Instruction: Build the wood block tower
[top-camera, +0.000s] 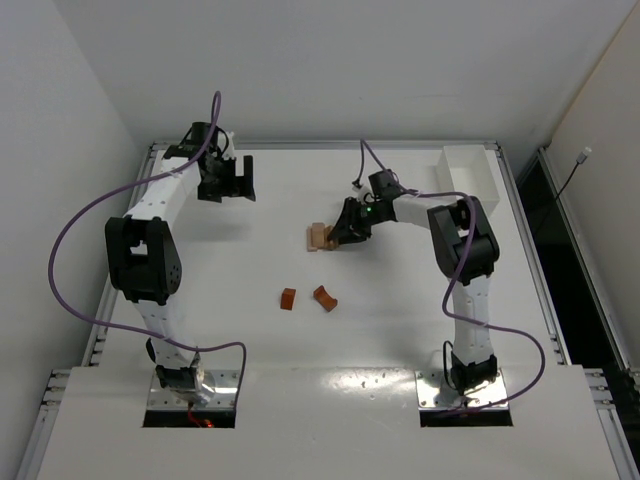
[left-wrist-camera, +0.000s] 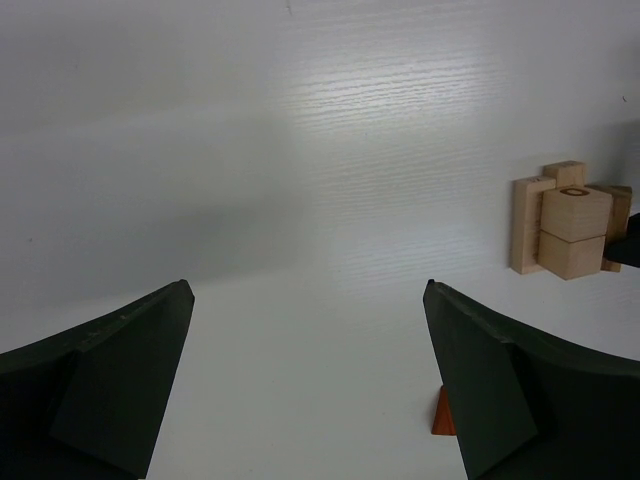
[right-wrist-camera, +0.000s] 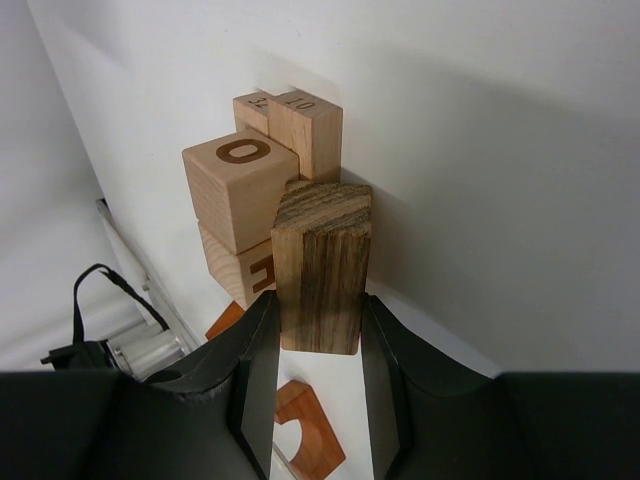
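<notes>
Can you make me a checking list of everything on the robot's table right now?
Surface: white table, flat.
Job's things: pale block stack mid-table; dark-grained block held beside it; two reddish-brown pieces nearer the arms.
Clutter: white tray at the far right corner.
Grippers: left gripper open, holding nothing; right gripper shut on the dark-grained block.
Cables: purple cables loop along both arms, off the blocks.
Surroundings: white walls; metal rails around the table; black cable by the right wall.
</notes>
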